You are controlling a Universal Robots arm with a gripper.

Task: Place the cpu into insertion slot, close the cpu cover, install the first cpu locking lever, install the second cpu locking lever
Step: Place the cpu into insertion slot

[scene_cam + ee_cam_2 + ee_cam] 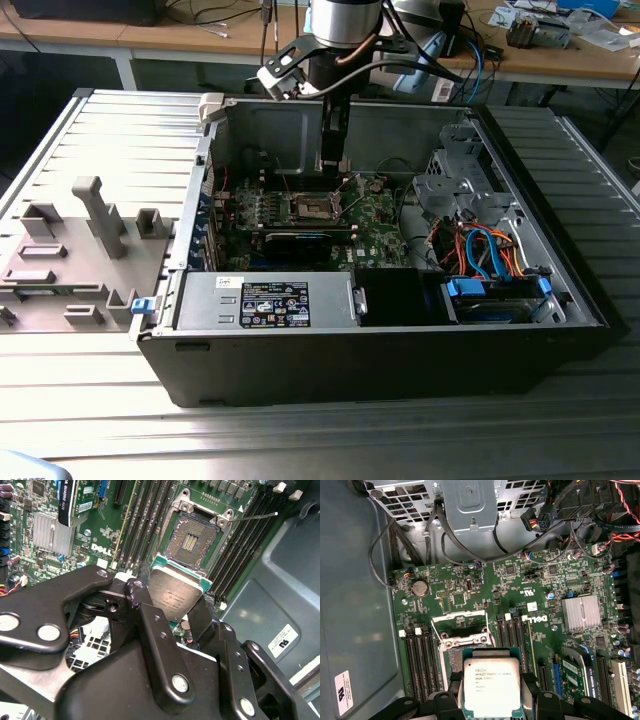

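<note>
While the cpu point(492, 687) sat clamped flat in my gripper point(492, 682), just short of the bare insertion slot point(192, 542) ahead of the fingertips, I judged every step undone. Beyond it the cpu cover point(457, 624) looked swung open. I made out one thin locking lever point(257, 516) but couldn't tell which it was, and the cpu hid the slot's near edge.

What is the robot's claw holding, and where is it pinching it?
The gripper holds the cpu, pinched at two opposite edges, with its metal top facing the wrist cameras. The cpu is near the insertion slot, not yet in it.
</note>
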